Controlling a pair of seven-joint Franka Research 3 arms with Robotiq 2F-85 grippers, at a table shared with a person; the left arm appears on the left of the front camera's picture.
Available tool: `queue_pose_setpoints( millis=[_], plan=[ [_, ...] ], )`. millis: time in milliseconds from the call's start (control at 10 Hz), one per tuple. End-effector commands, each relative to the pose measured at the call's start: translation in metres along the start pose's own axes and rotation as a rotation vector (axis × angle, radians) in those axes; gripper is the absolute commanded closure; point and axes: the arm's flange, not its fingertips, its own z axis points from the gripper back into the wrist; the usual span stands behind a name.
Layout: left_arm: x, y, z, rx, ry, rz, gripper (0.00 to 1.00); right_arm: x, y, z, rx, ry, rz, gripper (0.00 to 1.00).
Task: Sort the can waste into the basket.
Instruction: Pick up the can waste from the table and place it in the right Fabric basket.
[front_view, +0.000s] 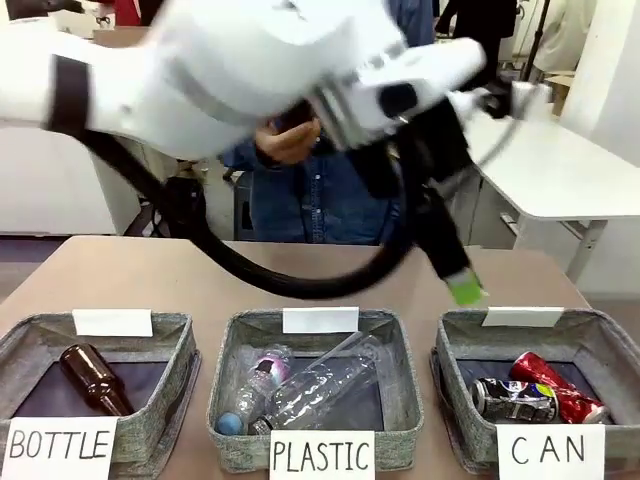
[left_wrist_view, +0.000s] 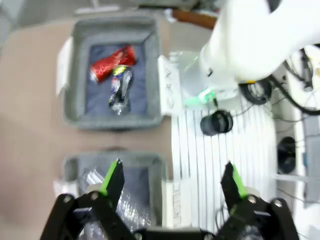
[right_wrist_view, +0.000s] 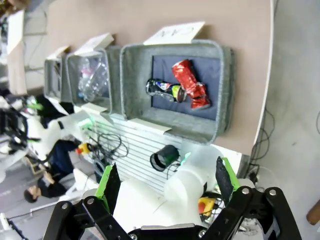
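**Both cans lying in the CAN basket, left arm raised across the bench**

- Left arm — enters from the left of the front view, white links stretched high across the middle, black cable looping beneath. Left end effector (front_view: 462, 285) hangs above the bench, just behind the far rim of the CAN basket (front_view: 452, 385), fingers pointing down and to the right. In its own wrist view the left end effector (left_wrist_view: 172, 182) has jaws spread wide, nothing between the green pads.
- Right end effector (right_wrist_view: 165, 182) — jaws spread wide, empty; its view looks down from well off the bench edge.
- Red can (front_view: 558, 388) — on its side on the dark lining of the CAN basket, toward the right.
- Black-and-silver can (front_view: 512, 400) — on its side, touching the red can at its left.
- PLASTIC basket (front_view: 228, 385) — middle position, holding clear plastic bottles (front_view: 315, 390).
- BOTTLE basket (front_view: 178, 370) — left position, holding one brown glass bottle (front_view: 92, 378).
- Person (front_view: 310, 190) — at the far side of the bench in a denim top, one hand raised at chest height.
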Motion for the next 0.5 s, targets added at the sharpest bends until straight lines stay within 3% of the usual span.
queue_pose_setpoints(
  millis=[0, 200, 400],
  plan=[
    [-0.077, 0.009, 0.050, 0.103, -0.005, 0.273, 0.00, 0.026, 0.034, -0.008, 0.010, 0.039, 0.096, 0.00],
    [-0.156, 0.007, 0.119, 0.259, -0.131, 0.647, 0.00, 0.052, 0.079, -0.035, 0.076, 0.095, 0.193, 0.00],
    [-0.230, -0.017, 0.172, 0.345, -0.135, 0.900, 0.00, 0.070, 0.115, -0.053, 0.210, 0.147, 0.226, 0.00]
  ],
)
